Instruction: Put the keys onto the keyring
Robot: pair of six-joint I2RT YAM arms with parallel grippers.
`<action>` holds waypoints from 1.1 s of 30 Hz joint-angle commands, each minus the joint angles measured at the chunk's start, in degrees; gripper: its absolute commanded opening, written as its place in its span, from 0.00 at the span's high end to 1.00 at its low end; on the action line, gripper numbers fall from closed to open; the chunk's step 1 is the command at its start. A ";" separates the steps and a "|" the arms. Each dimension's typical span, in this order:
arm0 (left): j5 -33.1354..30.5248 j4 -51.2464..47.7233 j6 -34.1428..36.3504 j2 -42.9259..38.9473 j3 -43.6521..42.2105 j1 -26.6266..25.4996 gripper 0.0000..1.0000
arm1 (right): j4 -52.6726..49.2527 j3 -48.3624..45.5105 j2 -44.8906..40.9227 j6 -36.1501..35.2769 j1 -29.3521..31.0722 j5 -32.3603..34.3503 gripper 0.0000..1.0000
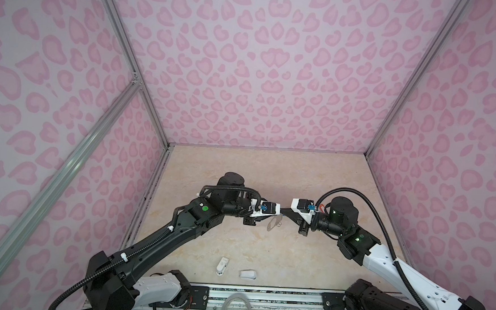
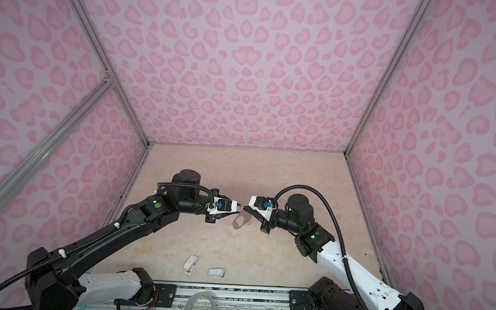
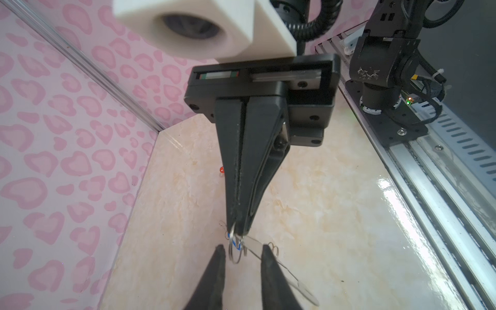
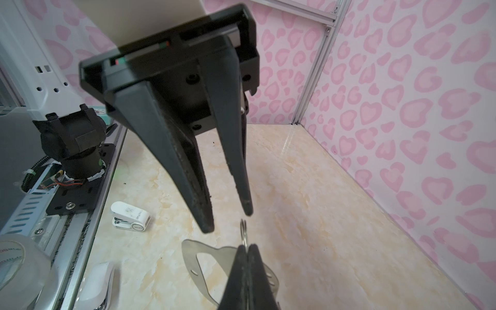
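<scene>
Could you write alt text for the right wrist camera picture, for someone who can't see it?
The right gripper, shut, pinches a flat grey keyring, with a wire split ring poking out past its tips. The left gripper faces it with jaws apart, close to that ring, over a pale marbled table where a white plastic piece lies.

No readable text, no legible labels

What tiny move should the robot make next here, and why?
Probably the left tool should ease forward and close on the small wire ring. Its fingers stand open right by that ring, which juts from the shut right tool holding the grey plate.
</scene>
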 commanded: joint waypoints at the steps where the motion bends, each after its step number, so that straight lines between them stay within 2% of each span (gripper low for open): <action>1: -0.58 -0.93 1.56 0.75 1.10 -0.32 0.76 | 0.34 0.42 0.63 -0.18 0.00 -0.73 1.00; 10: -1.76 -0.22 1.41 1.78 1.53 -0.45 0.80 | -0.18 1.55 2.12 -0.53 0.08 -1.54 1.00; 16: -1.67 0.10 1.15 2.12 1.53 -0.45 0.96 | -0.40 1.75 2.92 -0.88 0.11 -1.80 1.00; 19: -1.50 1.03 -0.34 2.23 1.47 -0.45 0.97 | 0.08 1.75 2.80 -0.75 0.11 -1.28 1.00; 21: -1.39 2.31 -2.15 2.18 1.19 -0.21 0.97 | -0.53 1.59 2.01 -1.05 0.02 0.18 0.88; 25: 1.69 6.10 -7.65 1.92 0.38 0.94 0.97 | -1.76 -0.21 -1.39 -2.02 -0.64 3.44 0.77; 33: 8.46 23.72 -21.75 0.69 -5.98 3.54 0.97 | 4.13 -5.91 -5.90 1.76 -2.43 4.17 0.74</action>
